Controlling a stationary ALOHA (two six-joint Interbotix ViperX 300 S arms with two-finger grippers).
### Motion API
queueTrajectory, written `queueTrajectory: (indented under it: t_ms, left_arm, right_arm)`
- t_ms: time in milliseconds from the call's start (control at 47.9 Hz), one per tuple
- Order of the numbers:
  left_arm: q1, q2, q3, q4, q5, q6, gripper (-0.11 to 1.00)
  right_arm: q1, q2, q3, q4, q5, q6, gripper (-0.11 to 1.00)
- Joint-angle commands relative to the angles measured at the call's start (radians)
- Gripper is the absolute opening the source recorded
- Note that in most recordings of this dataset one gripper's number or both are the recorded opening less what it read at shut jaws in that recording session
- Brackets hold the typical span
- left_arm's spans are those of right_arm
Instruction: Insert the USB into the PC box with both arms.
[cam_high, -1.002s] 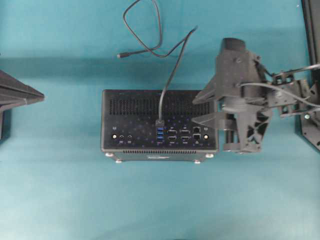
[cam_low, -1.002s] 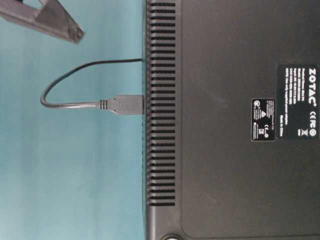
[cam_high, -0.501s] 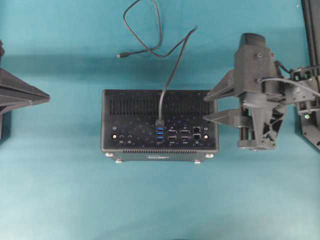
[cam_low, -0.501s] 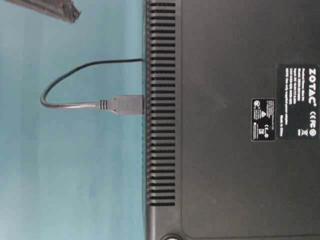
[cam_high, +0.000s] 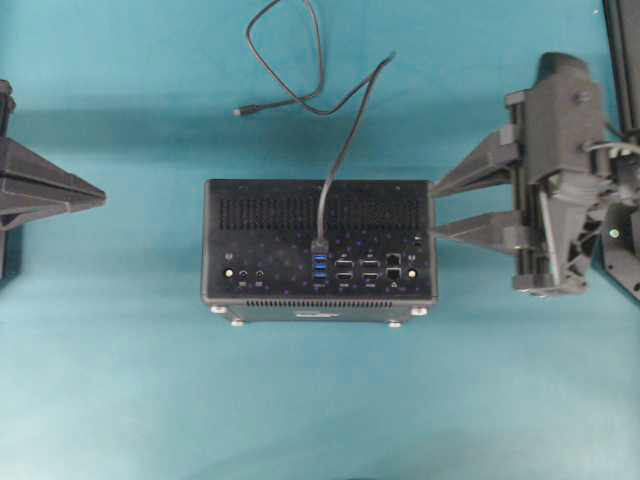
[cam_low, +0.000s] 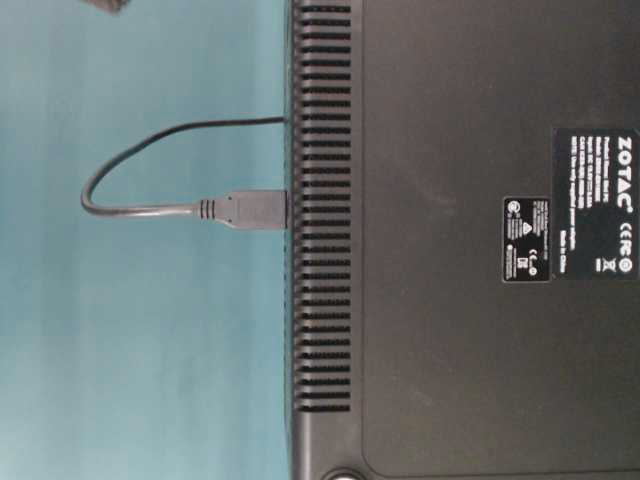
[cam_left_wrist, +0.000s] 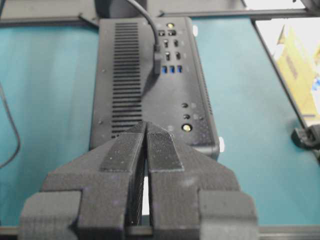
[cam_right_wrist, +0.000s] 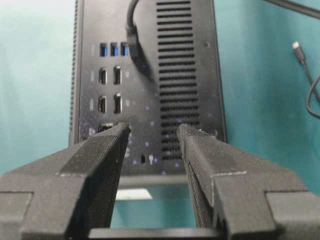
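Right gripper (cam_high: 432, 207) has its fingers apart and empty, just beside the PC box (cam_high: 270, 245). Left gripper (cam_left_wrist: 145, 133) is pinched closed, holding nothing. USB (cam_high: 320, 246) sits plugged into the box's blue ports.

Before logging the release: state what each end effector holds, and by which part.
Nothing. The left end effector is shut on nothing; the right end effector is open, clear of the PC box.

USB (cam_high: 319, 245) plugged into PC box (cam_high: 260, 240)
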Motion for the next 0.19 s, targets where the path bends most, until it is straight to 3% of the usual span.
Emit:
queueTrajectory:
  t_ms: [0, 167]
  left_arm:
    - [0.0, 0.006, -0.026, 0.003, -0.009, 0.002, 0.0]
    - [-0.002, 0.006, -0.017, 0.003, -0.009, 0.0, 0.0]
  right_arm:
    - [-0.002, -0.021, -0.003, -0.002, -0.009, 0.008, 0.51]
    - [-0.002, -0.04, 0.017, -0.002, -0.02, 0.008, 0.51]
